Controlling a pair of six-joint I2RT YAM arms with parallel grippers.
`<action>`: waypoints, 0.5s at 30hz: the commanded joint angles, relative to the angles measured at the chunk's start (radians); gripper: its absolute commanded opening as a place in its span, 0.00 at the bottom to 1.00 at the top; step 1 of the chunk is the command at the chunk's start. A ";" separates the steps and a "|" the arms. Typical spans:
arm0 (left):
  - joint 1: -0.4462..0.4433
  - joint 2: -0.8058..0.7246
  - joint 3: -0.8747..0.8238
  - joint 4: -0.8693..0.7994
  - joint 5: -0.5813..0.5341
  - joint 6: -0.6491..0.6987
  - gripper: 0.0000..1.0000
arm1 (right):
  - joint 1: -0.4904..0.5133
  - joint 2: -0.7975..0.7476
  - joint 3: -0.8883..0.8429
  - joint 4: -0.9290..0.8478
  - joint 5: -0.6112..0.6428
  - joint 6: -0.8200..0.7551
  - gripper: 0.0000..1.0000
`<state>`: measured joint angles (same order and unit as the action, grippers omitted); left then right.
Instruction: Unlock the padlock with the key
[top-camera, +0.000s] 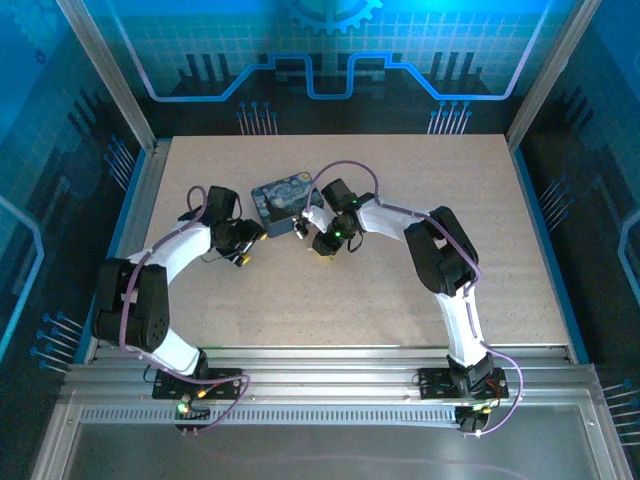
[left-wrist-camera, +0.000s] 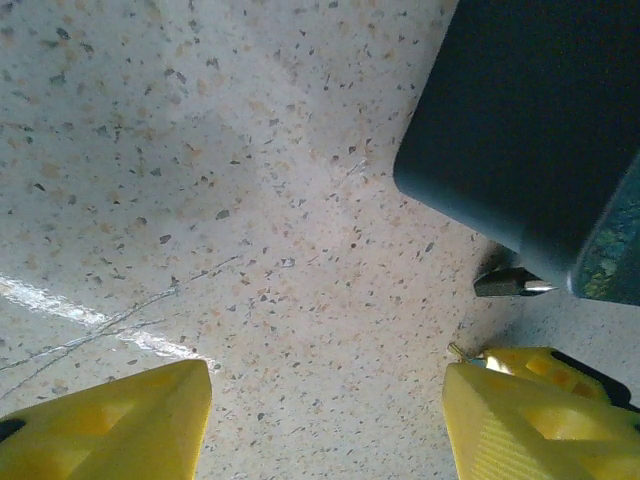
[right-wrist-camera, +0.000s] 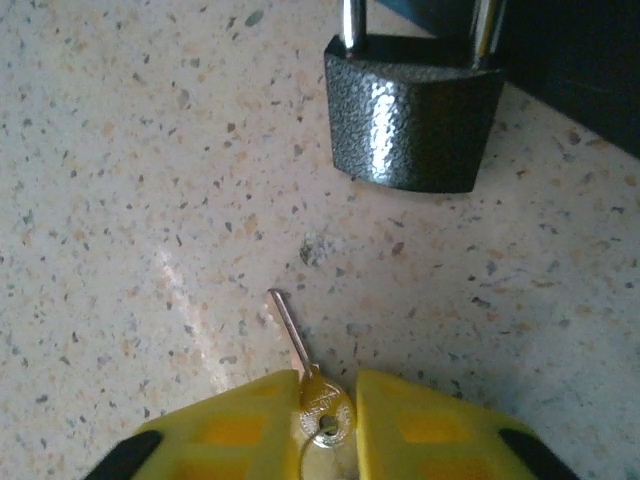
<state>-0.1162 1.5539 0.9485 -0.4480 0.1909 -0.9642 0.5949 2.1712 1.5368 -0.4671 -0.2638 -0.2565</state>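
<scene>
Right gripper (right-wrist-camera: 328, 388) seems clamped on the key (right-wrist-camera: 295, 340), near the padlock (right-wrist-camera: 415, 120).

bare tabletop (right-wrist-camera: 120, 200) between key (right-wrist-camera: 294, 340) and padlock (right-wrist-camera: 415, 120), box (top-camera: 283, 198) behind (close)

Robotics lab test cell: left arm (top-camera: 185, 242) and right arm (top-camera: 442, 258) bolted to aluminium rails (top-camera: 330, 382) at a speckled surface (top-camera: 300, 305), enclosed by blue-lit panels (top-camera: 330, 45) bearing circuit and gear graphics.

One each, apparently: padlock (right-wrist-camera: 415, 120), key (right-wrist-camera: 303, 360), box (top-camera: 284, 198)
</scene>
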 joint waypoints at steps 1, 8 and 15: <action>0.018 -0.035 -0.010 -0.012 0.010 0.028 0.63 | 0.031 0.026 -0.064 -0.051 0.015 -0.012 0.12; 0.013 -0.046 0.000 -0.019 0.019 0.062 0.62 | 0.010 -0.037 -0.122 0.001 -0.103 0.022 0.00; -0.028 -0.006 0.061 -0.005 0.197 0.200 0.49 | -0.046 -0.149 -0.192 0.078 -0.316 0.100 0.00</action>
<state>-0.1215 1.5402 0.9554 -0.4507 0.2573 -0.8619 0.5808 2.0792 1.3693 -0.3950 -0.4580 -0.2035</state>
